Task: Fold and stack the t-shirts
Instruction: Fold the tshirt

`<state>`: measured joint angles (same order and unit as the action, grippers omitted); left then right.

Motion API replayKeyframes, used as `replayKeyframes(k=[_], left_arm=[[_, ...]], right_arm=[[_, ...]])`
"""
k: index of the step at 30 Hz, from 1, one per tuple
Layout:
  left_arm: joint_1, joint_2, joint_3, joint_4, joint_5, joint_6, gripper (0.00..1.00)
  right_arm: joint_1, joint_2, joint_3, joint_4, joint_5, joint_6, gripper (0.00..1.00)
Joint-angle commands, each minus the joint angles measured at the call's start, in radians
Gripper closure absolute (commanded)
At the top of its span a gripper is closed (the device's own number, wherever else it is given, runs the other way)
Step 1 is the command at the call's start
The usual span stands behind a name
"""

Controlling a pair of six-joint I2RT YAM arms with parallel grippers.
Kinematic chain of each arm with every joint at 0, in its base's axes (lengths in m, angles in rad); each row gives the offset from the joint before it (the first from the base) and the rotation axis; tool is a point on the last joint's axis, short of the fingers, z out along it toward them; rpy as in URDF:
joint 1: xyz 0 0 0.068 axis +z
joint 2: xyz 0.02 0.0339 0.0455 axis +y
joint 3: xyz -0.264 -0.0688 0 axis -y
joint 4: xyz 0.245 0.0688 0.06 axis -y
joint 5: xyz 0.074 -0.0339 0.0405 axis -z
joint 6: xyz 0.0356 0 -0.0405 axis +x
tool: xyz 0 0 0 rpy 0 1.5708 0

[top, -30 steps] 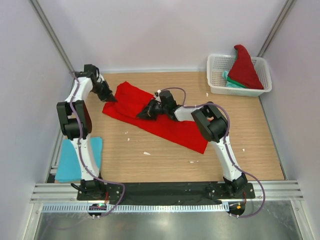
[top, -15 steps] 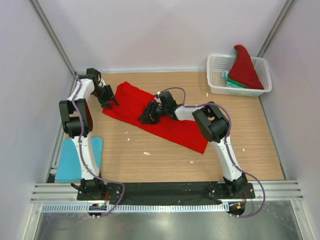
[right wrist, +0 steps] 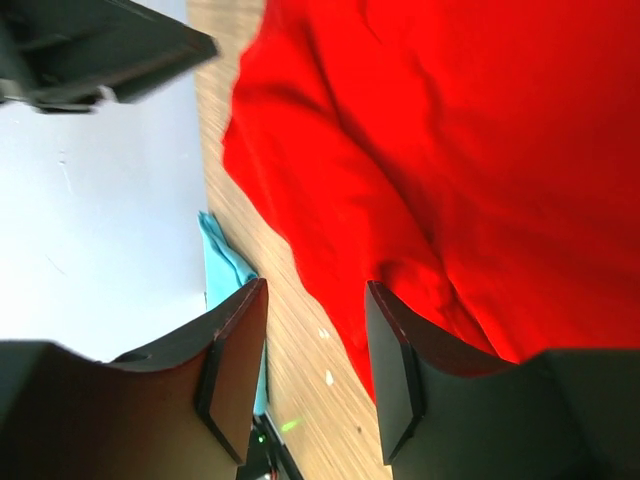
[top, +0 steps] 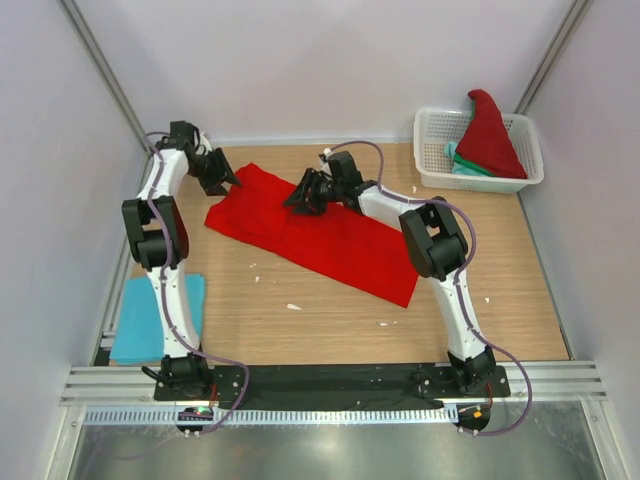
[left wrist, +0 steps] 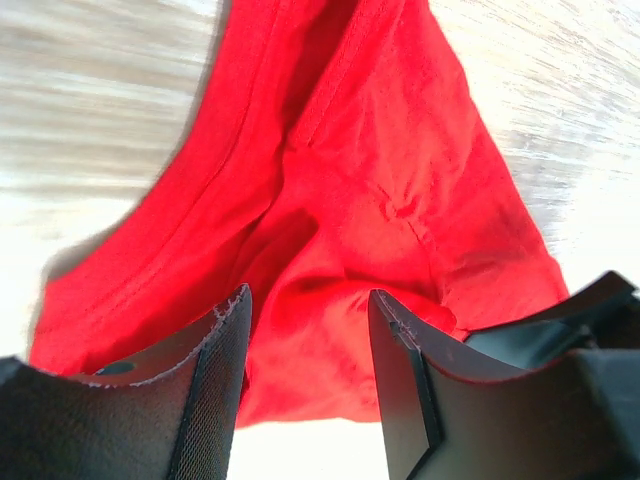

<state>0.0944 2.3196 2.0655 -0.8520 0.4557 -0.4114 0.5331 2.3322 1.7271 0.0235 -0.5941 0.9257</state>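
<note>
T-shirts lie in three places. At the near left, a folded light blue t-shirt lies flat beside the left arm. In the middle of the table, a red t-shirt lies as a long band, from far left to near right. The left gripper is at its far left end and the right gripper is over its far edge. On both, the jaws stand apart and hold nothing. At the far right, a white basket holds a second red t-shirt and a teal t-shirt.

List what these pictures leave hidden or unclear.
- Top view: the teal shirt in the basket, mostly under a red shirt.
- Top view: the blue shirt, partly behind the left arm.
- Left wrist view: the table, blurred.
- Both wrist views: the spread red shirt, cut off by frame edges.
</note>
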Motion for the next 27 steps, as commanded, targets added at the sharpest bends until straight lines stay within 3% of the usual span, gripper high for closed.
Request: replayKeyframes(k=[1, 14, 23, 27], left_arm=[[0.007, 0.047, 0.034, 0.019, 0.078, -0.016, 0.5], [-0.024, 0.08, 0.031, 0.031, 0.069, 0.009, 0.53], [-0.027, 0.1, 0.035, 0.047, 0.092, -0.021, 0.73], [-0.028, 0.095, 0.035, 0.045, 0.098, -0.027, 0.73]], right_arm=[[0.01, 0.03, 0.074, -0.007, 0.014, -0.018, 0.51], [0.01, 0.023, 0.057, -0.017, 0.017, -0.028, 0.55], [0.011, 0.065, 0.106, -0.017, 0.011, -0.011, 0.59], [0.01, 0.065, 0.109, -0.043, 0.011, -0.008, 0.6]])
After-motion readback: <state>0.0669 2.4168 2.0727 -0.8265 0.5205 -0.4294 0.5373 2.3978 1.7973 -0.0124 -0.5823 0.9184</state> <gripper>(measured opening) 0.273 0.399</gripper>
